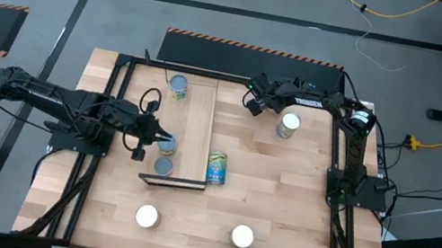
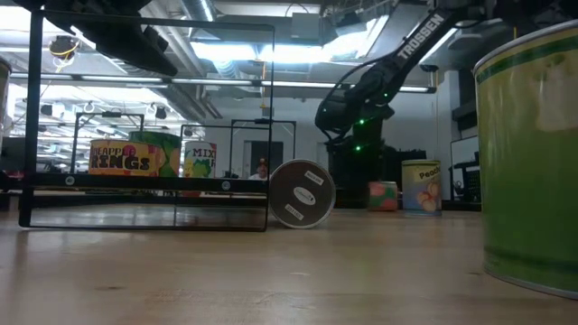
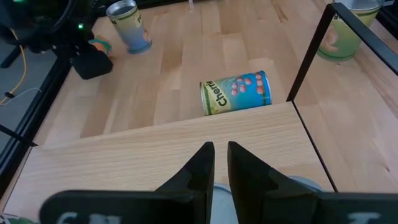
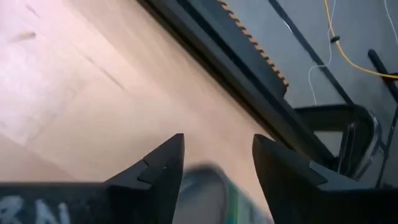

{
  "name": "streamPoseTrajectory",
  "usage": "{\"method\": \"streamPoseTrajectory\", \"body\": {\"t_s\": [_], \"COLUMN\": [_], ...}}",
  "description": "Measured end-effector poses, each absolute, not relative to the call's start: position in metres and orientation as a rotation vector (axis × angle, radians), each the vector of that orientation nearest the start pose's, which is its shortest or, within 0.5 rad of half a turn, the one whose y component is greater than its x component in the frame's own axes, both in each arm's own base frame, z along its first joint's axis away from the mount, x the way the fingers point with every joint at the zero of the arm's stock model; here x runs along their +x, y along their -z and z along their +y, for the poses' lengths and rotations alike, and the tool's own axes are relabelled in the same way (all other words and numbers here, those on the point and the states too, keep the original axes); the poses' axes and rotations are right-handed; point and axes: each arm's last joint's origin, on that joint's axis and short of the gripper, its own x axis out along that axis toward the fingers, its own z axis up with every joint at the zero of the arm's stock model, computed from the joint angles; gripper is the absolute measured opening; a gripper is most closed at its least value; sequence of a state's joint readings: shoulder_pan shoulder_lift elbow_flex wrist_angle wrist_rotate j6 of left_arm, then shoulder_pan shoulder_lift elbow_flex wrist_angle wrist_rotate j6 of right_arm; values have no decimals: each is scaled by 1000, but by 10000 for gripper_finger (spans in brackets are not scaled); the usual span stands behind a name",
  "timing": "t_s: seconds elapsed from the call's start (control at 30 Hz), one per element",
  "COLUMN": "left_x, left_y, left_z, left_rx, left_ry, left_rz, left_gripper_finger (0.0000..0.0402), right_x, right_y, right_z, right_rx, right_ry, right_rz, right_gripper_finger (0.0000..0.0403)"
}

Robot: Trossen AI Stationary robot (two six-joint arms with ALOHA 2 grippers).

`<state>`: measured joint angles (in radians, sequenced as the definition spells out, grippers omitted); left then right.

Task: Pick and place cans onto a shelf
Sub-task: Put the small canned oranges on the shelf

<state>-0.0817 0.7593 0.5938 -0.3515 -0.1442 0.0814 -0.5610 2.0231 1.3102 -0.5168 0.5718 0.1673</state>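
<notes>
The shelf (image 1: 193, 128) is a light-wood plank in a black frame at the table's middle left. Three cans stand on its left side (image 1: 177, 86), (image 1: 166, 143), (image 1: 163, 166). A blue-and-yellow can (image 3: 236, 92) lies on its side on the table by the shelf's right edge. An upright white-topped can (image 1: 288, 125) stands at the far right. My left gripper (image 3: 221, 163) hovers above a grey-topped can on the shelf, its fingers almost together with nothing between them. My right gripper (image 4: 217, 168) is open near the far edge, slanting down, with a blurred grey-and-green thing (image 4: 214, 193) low between its fingers. My right gripper's fingers stand on either side of the blurred grey-and-green thing (image 4: 211, 186). I cannot tell whether they touch it, because the wrist view shows only its blurred top.
Two white-topped cans (image 1: 147, 216), (image 1: 242, 235) stand near the table's front edge. The nearer one fills the right of the low view as a green can (image 2: 533, 153). A black frame (image 1: 238, 77) borders the table, with bare wood right of the shelf.
</notes>
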Motion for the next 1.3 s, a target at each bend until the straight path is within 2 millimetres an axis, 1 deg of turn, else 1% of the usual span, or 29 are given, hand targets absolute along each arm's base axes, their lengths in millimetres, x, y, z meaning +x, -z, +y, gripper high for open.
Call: {"method": "streamPoseTrajectory", "body": {"t_s": [0.17, 0.43, 0.6, 0.93, 1.2, 1.3], "left_x": [164, 164, 164, 164, 164, 164], "left_y": [-256, -256, -256, -256, -256, -256], "left_z": [-9, -9, -9, -9, -9, -9], "left_rx": [138, 138, 138, 138, 138, 138], "left_ry": [-40, -40, -40, -40, -40, -40], "left_rz": [516, 516, 516, 516, 516, 516], "left_gripper_finger": [39, 39, 39, 39, 39, 39], "right_x": [319, 319, 316, 310, 307, 306], "right_y": [-139, -139, -138, -137, -137, -137], "right_z": [-219, -219, -216, -212, -210, -210], "right_rx": [130, 127, 155, 134, 132, 132], "right_ry": [1091, 1085, 1043, 1006, 998, 997], "right_rz": [1247, 1253, 1295, 1397, 1437, 1444], "right_gripper_finger": [189, 162, 161, 161, 160, 153]}}
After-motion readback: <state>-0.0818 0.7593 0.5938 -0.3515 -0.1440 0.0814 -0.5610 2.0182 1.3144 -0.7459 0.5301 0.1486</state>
